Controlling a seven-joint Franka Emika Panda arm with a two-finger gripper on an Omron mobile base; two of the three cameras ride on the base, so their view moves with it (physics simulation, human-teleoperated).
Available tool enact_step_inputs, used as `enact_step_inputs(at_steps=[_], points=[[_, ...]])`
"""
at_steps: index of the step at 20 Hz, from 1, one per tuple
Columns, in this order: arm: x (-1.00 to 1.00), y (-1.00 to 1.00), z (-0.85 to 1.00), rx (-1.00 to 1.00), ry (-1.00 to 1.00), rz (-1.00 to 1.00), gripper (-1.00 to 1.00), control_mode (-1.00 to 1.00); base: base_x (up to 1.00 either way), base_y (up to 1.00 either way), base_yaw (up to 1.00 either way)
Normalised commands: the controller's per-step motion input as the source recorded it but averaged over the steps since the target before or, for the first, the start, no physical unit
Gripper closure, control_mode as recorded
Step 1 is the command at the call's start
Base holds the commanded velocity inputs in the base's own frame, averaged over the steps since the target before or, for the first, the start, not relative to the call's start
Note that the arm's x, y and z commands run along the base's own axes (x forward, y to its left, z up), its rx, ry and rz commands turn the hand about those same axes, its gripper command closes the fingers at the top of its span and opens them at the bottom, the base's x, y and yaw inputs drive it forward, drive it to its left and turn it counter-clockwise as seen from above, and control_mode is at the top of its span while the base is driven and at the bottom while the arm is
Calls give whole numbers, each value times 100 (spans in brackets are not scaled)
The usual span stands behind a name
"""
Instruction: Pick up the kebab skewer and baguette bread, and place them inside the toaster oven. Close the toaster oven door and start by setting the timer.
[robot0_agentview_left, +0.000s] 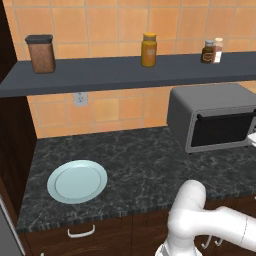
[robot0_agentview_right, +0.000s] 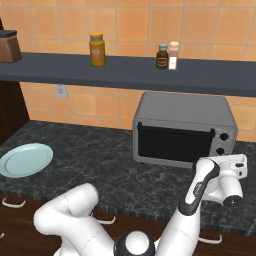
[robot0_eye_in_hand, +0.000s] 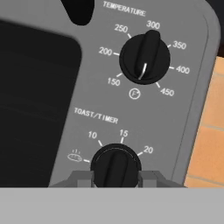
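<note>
The boxy grey metal toaster oven (robot0_agentview_right: 184, 129) stands toward the right end of the dark marbled counter (robot0_agentview_left: 145, 165), its back near the tiled wall and its dark glass door (robot0_agentview_right: 173, 144) shut. The robot's fingers (robot0_eye_in_hand: 116, 177) are clamped on the black toast/timer knob (robot0_eye_in_hand: 115, 165) — below the temperature knob (robot0_eye_in_hand: 145, 57). A pale blue round plate (robot0_agentview_left: 77, 181) lies empty near the counter's front left corner, with open counter between it and the oven.
</note>
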Motion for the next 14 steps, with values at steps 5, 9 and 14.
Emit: enact_step_inputs(at_steps=[5,9,14], points=[[-2,9,44,11,1,0,100,-100,0,0,0],[-4,1,46,26,6,0,100,-100,0,0,0],[-14,7,33,33,2,-2,100,-100,0,0,0]])
